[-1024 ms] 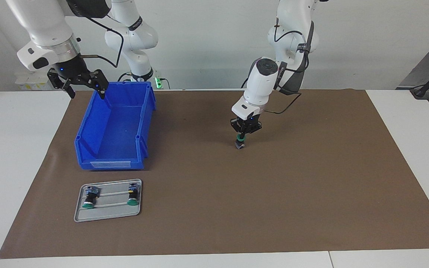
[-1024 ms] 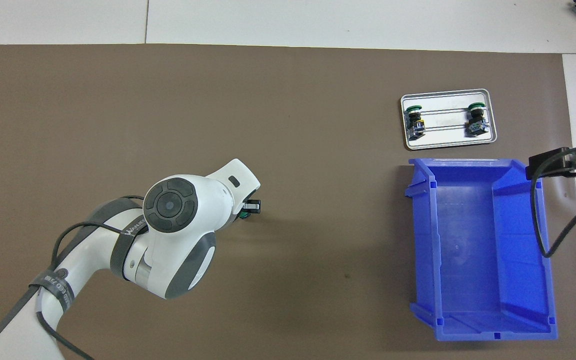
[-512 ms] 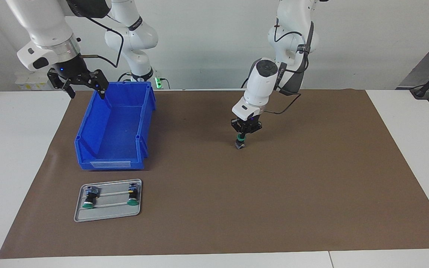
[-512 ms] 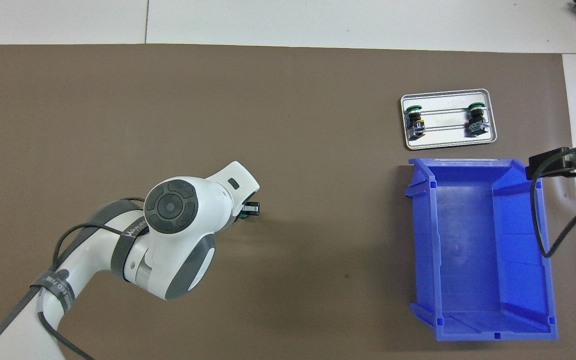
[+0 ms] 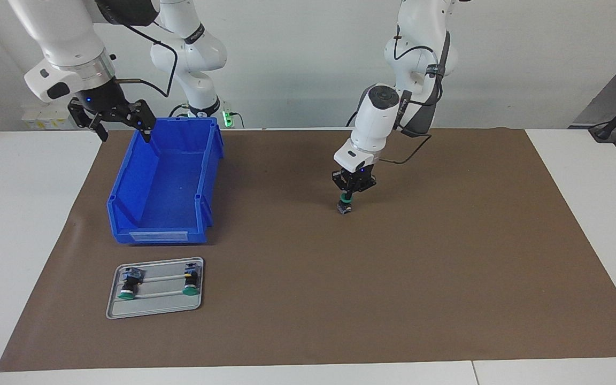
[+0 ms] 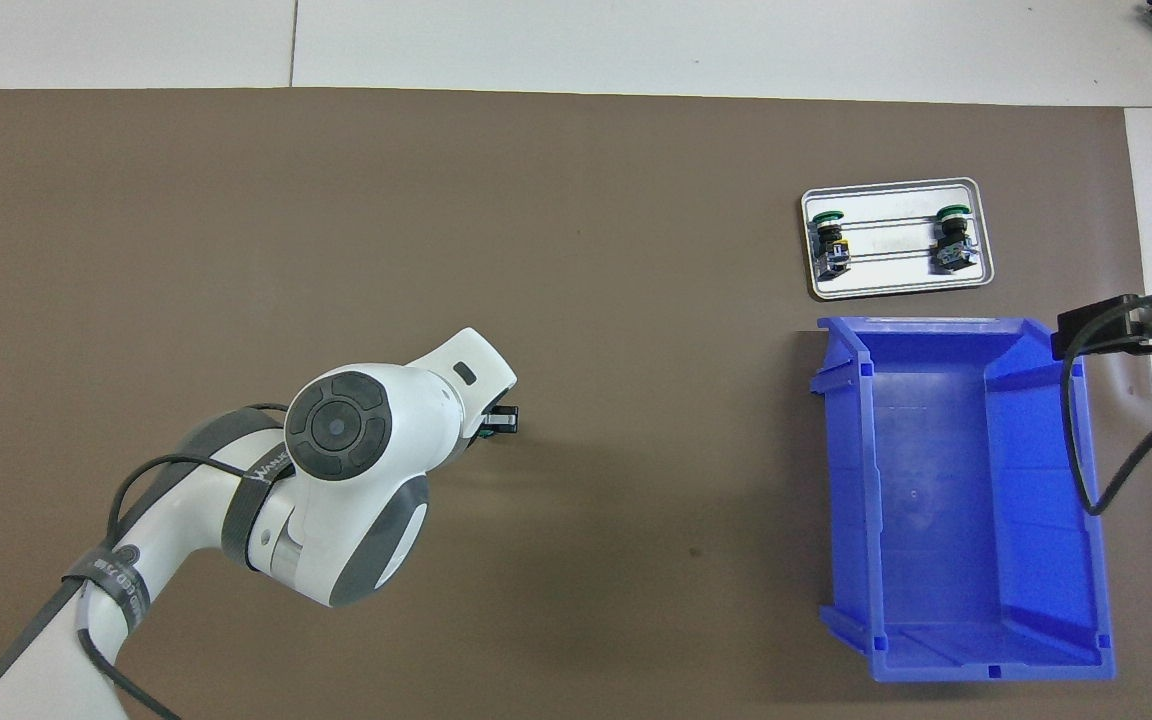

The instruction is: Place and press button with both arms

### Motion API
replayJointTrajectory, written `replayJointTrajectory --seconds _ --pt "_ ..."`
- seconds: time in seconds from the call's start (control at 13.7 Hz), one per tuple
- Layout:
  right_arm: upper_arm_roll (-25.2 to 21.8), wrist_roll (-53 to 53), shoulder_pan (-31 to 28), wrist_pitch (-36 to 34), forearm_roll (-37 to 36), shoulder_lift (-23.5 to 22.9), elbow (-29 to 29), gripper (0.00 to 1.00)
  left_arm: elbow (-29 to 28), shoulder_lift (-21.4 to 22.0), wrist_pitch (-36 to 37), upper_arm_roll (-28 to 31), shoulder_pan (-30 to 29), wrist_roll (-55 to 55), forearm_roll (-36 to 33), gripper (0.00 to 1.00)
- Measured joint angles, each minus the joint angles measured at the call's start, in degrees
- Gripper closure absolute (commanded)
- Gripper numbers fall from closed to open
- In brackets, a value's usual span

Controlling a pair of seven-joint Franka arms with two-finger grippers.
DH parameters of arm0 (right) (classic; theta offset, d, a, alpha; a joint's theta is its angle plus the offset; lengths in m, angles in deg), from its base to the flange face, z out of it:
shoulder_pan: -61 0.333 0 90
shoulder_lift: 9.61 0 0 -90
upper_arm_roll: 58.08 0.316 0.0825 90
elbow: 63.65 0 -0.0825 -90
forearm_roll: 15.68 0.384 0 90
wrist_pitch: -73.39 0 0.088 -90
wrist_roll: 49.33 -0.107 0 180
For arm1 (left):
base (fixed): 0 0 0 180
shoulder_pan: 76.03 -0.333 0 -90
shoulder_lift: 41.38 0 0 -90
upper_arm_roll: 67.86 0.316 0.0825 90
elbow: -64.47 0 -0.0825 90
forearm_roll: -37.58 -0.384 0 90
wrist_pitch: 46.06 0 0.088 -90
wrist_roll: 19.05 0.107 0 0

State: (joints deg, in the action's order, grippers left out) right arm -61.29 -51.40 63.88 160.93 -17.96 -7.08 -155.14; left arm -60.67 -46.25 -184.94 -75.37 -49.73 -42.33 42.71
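Button (image 5: 345, 204) stands on the brown mat mid-worktop, pinched at its green cap by the left pincer (image 5: 346, 197), while the right pincer (image 5: 121, 125) hangs spread wide, holding nothing, over the blue bin's (image 5: 126, 216) corner.

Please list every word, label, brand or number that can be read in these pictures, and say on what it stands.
No text can be read for certain.
White lettering on the grey band of the left white robot arm: too blurred.
White label strip on the blue plastic bin's low wall: too small to read.
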Motion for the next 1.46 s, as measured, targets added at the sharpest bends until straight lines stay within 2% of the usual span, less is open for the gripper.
replayJointTrajectory --seconds 0.22,0.44,0.51,0.73,1.02,1.24,1.32,1.39,1.46 --pt "0.00 0.00 0.00 0.00 0.00 0.00 0.00 0.00 2.44 -0.57 2.12 0.57 -0.12 0.00 0.00 0.95" --pt "0.00 0.00 0.00 0.00 0.00 0.00 0.00 0.00 10.97 -2.30 11.22 1.47 -1.96 0.00 -0.09 0.89" --pt "0.00 0.00 0.00 0.00 0.00 0.00 0.00 0.00 14.04 -2.62 14.43 1.61 -3.52 0.06 -0.78 0.84" --pt "0.00 0.00 0.00 0.00 0.00 0.00 0.00 0.00 21.12 -2.83 23.90 1.89 -10.62 4.89 -3.89 0.80" --pt "0.00 0.00 0.00 0.00 0.00 0.00 0.00 0.00 26.70 -2.85 34.00 2.34 -21.50 15.93 -4.56 0.76" --pt "0.04 0.03 0.16 0.03 0.06 0.03 0.00 0.00 31.72 -2.78 42.06 2.32 -24.18 18.18 -8.69 0.71" --pt "0.16 0.03 0.74 0.07 0.14 0.07 0.00 0.00 34.40 -2.77 45.30 2.15 -24.18 18.18 -8.94 0.65" --pt "0.35 -0.12 1.65 0.34 0.22 0.09 0.00 0.00 36.60 -2.75 47.98 1.90 -24.17 18.18 -8.95 0.50" --pt "0.48 -0.96 2.99 0.91 0.43 0.10 -0.09 0.00 38.05 -2.74 49.47 1.70 -24.17 18.18 -8.95 0.32"
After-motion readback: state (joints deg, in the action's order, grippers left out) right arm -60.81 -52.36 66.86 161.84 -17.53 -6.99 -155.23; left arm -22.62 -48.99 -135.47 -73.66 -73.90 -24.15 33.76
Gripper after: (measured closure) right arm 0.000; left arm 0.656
